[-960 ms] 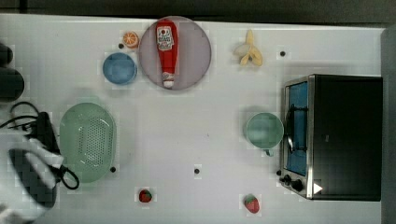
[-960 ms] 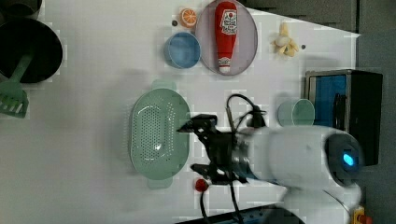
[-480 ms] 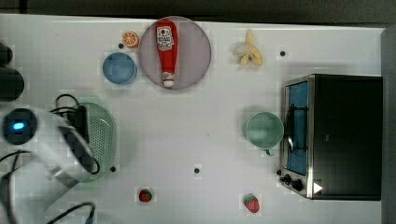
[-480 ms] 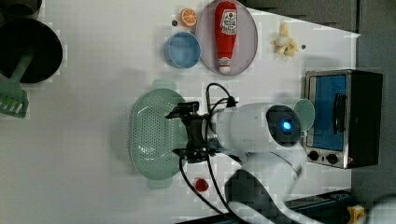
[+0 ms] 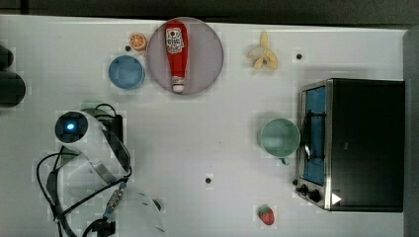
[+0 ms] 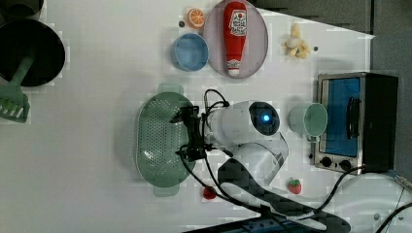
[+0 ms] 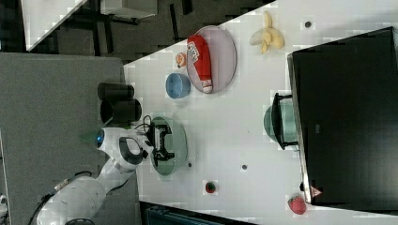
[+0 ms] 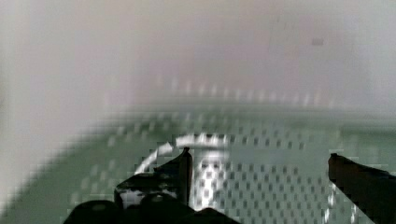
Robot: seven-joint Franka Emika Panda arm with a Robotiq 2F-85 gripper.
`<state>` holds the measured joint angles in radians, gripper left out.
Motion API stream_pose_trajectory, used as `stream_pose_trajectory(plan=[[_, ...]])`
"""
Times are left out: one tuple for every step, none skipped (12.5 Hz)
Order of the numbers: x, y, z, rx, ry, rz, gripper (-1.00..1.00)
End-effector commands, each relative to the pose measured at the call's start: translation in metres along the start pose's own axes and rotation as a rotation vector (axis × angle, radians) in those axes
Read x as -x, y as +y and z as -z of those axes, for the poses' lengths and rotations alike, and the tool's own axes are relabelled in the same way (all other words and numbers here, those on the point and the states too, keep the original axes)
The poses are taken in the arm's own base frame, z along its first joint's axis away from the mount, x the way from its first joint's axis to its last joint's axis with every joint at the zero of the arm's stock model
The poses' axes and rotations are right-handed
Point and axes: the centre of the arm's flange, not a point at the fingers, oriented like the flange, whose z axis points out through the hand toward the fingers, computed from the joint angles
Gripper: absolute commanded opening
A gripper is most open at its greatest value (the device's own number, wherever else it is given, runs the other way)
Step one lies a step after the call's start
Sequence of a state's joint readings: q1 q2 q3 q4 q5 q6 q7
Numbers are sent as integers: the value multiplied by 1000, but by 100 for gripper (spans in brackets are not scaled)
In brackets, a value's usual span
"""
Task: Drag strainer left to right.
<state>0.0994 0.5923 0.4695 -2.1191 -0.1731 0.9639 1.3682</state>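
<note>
One step is being worked here, the reach: the gripper (image 6: 187, 134) is being held over the right-hand rim of the strainer (image 6: 158, 141) in the left view, its jaws spread wide and gripping nothing. Next, judging by this, the fingers are to be lowered against or across the wall before any drag. From the strainer toward the toaster oven (image 6: 357, 121), bare tabletop is being offered across the middle, though the oven is closing off that far end. The plate (image 6: 257, 53) with the ketchup bottle (image 6: 235, 36) is lying beyond the strainer, off the path. The mug (image 6: 308, 120) is standing just before the oven, the likeliest obstacle. Nearer the strainer, the small red piece (image 6: 209, 192) is sitting just off the lane.
</note>
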Motion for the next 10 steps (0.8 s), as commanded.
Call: stream_pose_trajectory(plan=[[10, -11, 22, -76, 3, -33, 100], [8, -11, 20, -73, 10, -35, 100], [3, -12, 18, -71, 17, -39, 100], [-3, -13, 16, -71, 22, -48, 100], [-9, -15, 16, -72, 26, -56, 100], [-14, -17, 17, -74, 31, -64, 100], [-20, -18, 18, -77, 37, -71, 100], [-24, -16, 20, -78, 41, -70, 100], [-29, -14, 21, -77, 46, -75, 100], [-36, -12, 24, -78, 50, -82, 100]])
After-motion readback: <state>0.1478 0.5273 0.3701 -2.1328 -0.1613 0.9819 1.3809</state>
